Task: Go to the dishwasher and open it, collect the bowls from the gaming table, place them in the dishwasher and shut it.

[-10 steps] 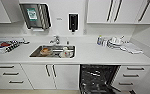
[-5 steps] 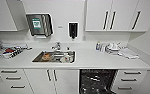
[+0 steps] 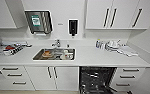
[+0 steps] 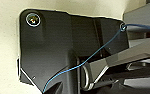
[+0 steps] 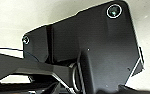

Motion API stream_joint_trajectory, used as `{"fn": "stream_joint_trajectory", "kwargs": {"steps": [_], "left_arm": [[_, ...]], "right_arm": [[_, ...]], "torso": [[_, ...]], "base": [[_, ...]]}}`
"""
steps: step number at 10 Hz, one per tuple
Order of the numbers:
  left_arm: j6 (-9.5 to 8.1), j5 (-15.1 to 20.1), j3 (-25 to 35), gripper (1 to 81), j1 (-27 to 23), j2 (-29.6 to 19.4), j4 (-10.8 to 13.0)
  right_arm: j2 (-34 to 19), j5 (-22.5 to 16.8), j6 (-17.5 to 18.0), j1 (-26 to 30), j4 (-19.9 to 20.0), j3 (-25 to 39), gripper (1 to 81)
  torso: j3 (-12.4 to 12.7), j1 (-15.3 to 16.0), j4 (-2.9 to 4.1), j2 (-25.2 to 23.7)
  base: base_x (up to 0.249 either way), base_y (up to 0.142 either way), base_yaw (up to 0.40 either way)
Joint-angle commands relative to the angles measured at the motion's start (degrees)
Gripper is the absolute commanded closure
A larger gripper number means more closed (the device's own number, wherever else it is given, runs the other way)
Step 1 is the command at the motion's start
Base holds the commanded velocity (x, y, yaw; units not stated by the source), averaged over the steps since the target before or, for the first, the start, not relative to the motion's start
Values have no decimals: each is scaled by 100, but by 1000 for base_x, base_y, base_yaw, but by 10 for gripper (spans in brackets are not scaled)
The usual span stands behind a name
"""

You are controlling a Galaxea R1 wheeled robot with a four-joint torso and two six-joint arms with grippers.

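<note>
You cannot tell from the wrist views whether either gripper is apart or together; in both of them you see the robot's own dark plate with its round fittings against a pale cream floor, and in the left wrist view a thin blue cable (image 4: 91, 56) runs across the plate. In the head view you face a white kitchen wall. The dishwasher (image 3: 97, 80) is straight ahead and a little to the right, under the white bench (image 3: 91, 57), and it is open: you see its dark inside with wire racks, and the door hangs down at the lower edge of the picture. To its right stand white drawers (image 3: 128, 77) with dark bar handles, to its left a pair of white cabinet doors (image 3: 52, 77) and more drawers (image 3: 11, 75). In the bench, left of the dishwasher's place, there is a steel sink (image 3: 54, 54) with some dishes in it, one of them orange-brown, and a tap (image 3: 57, 43) stands behind it. On the right part of the bench lie a stack of white plates (image 3: 113, 46) and small bottles (image 3: 99, 44); on the far left part there is a rack with mixed items (image 3: 9, 48), too blurred to name. On the wall above the sink you have a paper towel dispenser (image 3: 39, 22) and a black soap dispenser (image 3: 73, 27), and white upper cabinets (image 3: 116, 15) hang at both sides.
</note>
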Motion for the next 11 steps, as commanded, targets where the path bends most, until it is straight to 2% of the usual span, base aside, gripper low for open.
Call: {"fn": "stream_joint_trajectory", "kwargs": {"steps": [1, 2, 9, 10, 11], "left_arm": [[-8, 350, 29, 10, -172, -50, 50], [-8, 350, 29, 10, -163, -42, 50], [-8, 350, 29, 10, -163, -42, 50], [-8, 350, 29, 10, -163, -42, 50], [-8, 359, 29, 10, -154, -42, 50]], "right_arm": [[52, -367, -11, 209, -45, -172, 10], [78, -367, -20, 209, -54, -224, 10], [78, -367, -20, 209, -63, -234, 10], [78, -367, -20, 210, -63, -234, 10], [78, -367, -20, 209, -63, -234, 10]], "torso": [[363, -365, 0, 564], [426, -461, 0, 715], [1419, -1394, 0, 2140], [1482, -1536, 0, 2359], [1250, -1672, 0, 2560]], "base": [[0, 0, 0], [0, 0, 0], [0, 0, 0], [0, 0, 0], [0, 0, 0]]}}
